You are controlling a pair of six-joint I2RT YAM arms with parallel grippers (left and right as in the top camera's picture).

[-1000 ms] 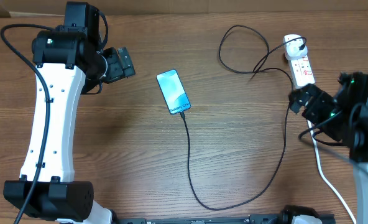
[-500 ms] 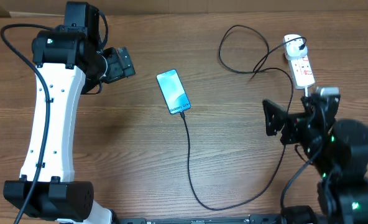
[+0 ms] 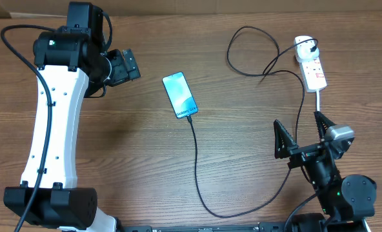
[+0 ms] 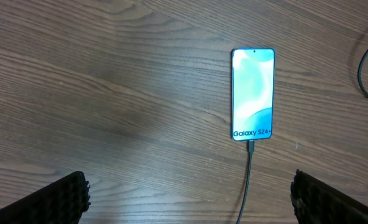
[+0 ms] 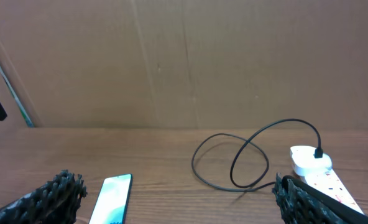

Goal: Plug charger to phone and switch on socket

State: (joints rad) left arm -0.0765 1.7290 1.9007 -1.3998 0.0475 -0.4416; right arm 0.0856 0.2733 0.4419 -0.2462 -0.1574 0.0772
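Observation:
The phone (image 3: 180,95) lies flat mid-table with its blue-teal screen lit; it also shows in the left wrist view (image 4: 253,93) and the right wrist view (image 5: 112,198). The black charger cable (image 3: 197,174) is plugged into the phone's near end and loops round to the white socket (image 3: 310,63) at the far right, also seen in the right wrist view (image 5: 314,168). My left gripper (image 3: 123,66) is open and empty, left of the phone. My right gripper (image 3: 301,135) is open and empty, near the front right, apart from the socket.
A thick white cord (image 3: 319,100) runs from the socket toward the right arm. A brown cardboard wall (image 5: 184,62) stands behind the table's far edge. The left arm's white body (image 3: 52,129) covers the table's left side.
My right arm has drawn back from beside the socket toward the table's front edge, and its gripper now points at the far wall. The left arm, phone and cable have not moved.

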